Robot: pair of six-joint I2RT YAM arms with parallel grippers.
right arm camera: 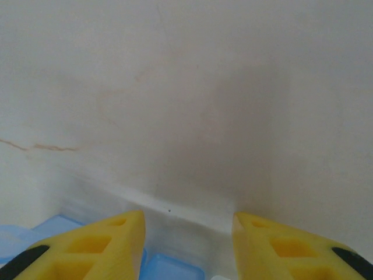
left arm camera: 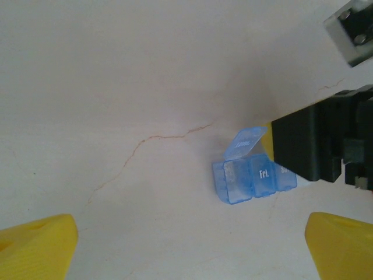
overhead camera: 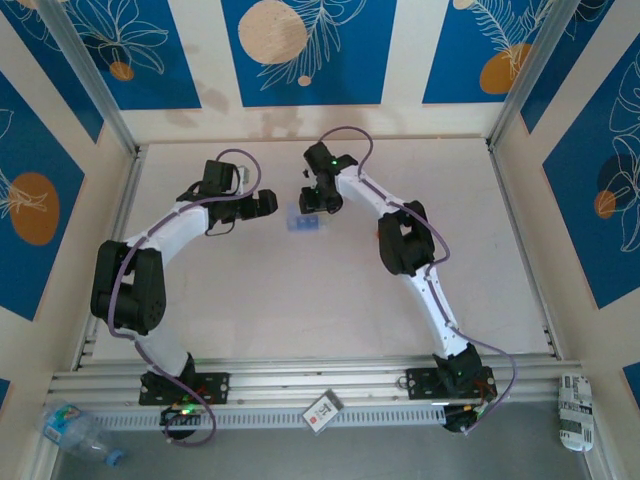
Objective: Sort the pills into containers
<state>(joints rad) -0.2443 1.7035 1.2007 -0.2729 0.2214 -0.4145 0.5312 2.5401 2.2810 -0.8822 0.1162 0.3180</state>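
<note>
from the overhead camera i see both arms reaching in over the table (overhead camera: pixel 300 310), their tips facing each other near the far middle; the container strip (overhead camera: pixel 303 221), pale blue and translucent, lies flat on the table between them, just beside the right gripper (overhead camera: pixel 311 203) and a little apart from the left gripper (overhead camera: pixel 264 205); on the left wrist camera the left gripper (left arm camera: pixel 187 248) hangs with its yellow fingers (left arm camera: pixel 36 246) spread wide, one at each lower corner, nothing between them; ahead of it the container strip (left arm camera: pixel 254 175) shows joined square compartments, one lid (left arm camera: pixel 247 142) tipped up, the next closed lid marked "fri"; the right gripper's black body meets the strip's right end and covers part of it; on the right wrist camera the right gripper (right arm camera: pixel 189 236) has its fingers (right arm camera: pixel 102 245) standing partway apart with a gap between them; blue plastic of the container strip (right arm camera: pixel 169 269) sits under and between the fingertips at the bottom edge; i cannot tell whether those fingers pinch the strip or merely hover at it.
</note>
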